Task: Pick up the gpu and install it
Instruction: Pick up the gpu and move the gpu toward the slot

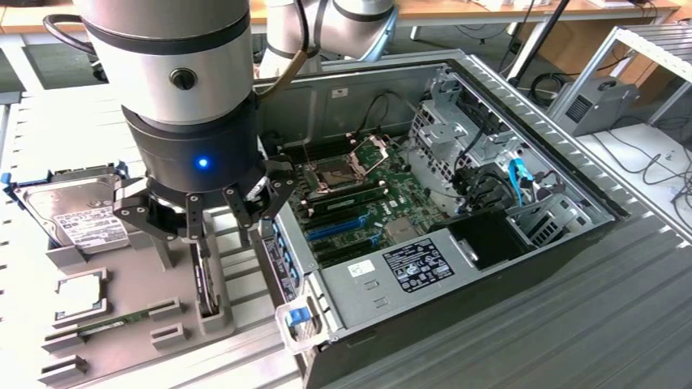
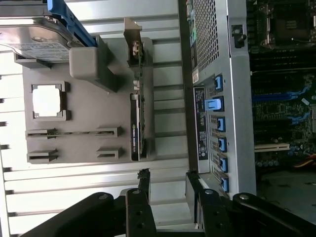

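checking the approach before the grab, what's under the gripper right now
The gpu stands on edge in a slot of the grey tray, beneath the open gripper. Its lower edge is hidden inside the slot.

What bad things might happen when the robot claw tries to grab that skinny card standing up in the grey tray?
The gpu stands on its thin edge in the grey tray, so the open gripper may nudge or tilt it if it comes down off-centre. The computer case has a wall close beside the tray, so the gripper might bump it on the way.
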Tool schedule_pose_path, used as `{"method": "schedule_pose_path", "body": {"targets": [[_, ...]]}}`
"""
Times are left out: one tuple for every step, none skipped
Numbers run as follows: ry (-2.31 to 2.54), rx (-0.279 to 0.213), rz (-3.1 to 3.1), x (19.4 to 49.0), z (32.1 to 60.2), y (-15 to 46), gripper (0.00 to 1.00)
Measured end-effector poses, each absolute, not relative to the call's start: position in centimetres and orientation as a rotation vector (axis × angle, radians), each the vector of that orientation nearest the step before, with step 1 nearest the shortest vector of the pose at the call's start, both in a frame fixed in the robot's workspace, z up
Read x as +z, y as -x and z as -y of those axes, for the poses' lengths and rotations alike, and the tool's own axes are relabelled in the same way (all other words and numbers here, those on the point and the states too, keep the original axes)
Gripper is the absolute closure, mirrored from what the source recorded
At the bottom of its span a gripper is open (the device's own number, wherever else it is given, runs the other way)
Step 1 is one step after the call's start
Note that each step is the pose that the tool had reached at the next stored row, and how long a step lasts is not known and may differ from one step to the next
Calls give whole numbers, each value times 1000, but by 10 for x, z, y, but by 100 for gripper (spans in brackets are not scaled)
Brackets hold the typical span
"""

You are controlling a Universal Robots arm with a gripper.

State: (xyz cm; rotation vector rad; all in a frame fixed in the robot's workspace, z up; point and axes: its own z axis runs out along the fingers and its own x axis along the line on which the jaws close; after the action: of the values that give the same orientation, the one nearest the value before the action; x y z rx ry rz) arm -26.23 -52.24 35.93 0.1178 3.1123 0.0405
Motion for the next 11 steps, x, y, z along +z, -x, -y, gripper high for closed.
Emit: {"method": "schedule_pose_path", "body": {"targets": [[-118, 40, -3112, 358, 522, 262, 58], [-118, 40, -3112, 357, 522, 262, 58], [-118, 40, -3112, 357, 522, 262, 58], [-118, 40, -3112, 356, 522, 262, 58], [-118, 40, -3112, 356, 522, 262, 58], [-118, 40, -3112, 355, 522, 262, 58], [-118, 40, -3112, 355, 522, 262, 58], [-118, 40, -3112, 354, 522, 262, 58], [-118, 40, -3112, 353, 522, 262, 58], [-118, 40, -3112, 353, 522, 262, 58], [-118, 40, -3112, 352, 522, 262, 58]]}}
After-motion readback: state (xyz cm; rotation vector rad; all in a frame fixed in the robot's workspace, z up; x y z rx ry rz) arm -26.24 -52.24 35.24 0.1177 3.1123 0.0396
